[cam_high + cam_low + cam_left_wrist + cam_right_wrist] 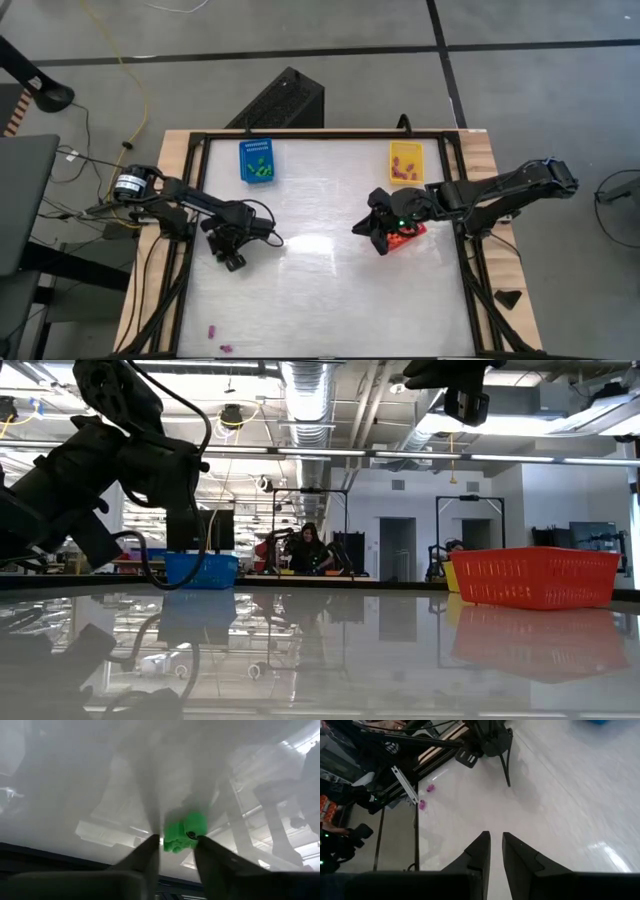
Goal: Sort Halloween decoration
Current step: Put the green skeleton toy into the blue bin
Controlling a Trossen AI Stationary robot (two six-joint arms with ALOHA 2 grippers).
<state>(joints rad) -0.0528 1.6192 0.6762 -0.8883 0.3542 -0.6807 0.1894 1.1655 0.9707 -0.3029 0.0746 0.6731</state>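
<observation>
- My left claw [176, 845] is down at the table [330, 300], fingers narrowed around a green piece [185, 832] that sits between the tips; both seem to touch it, so I judge the grip is just forming.
- To do this well, I would squeeze until the piece is firm, lift straight up, then carry it to the blue basket [258, 160], which already holds green bits just beyond my claw.
- My right claw [492, 845] hovers over the red basket [405, 236], fingers close together with nothing between them.
- Farther off, two purple pieces [426, 796] lie near the table's near edge, well apart from both claws.
- The yellow basket [406, 162] stands at the far side.
</observation>
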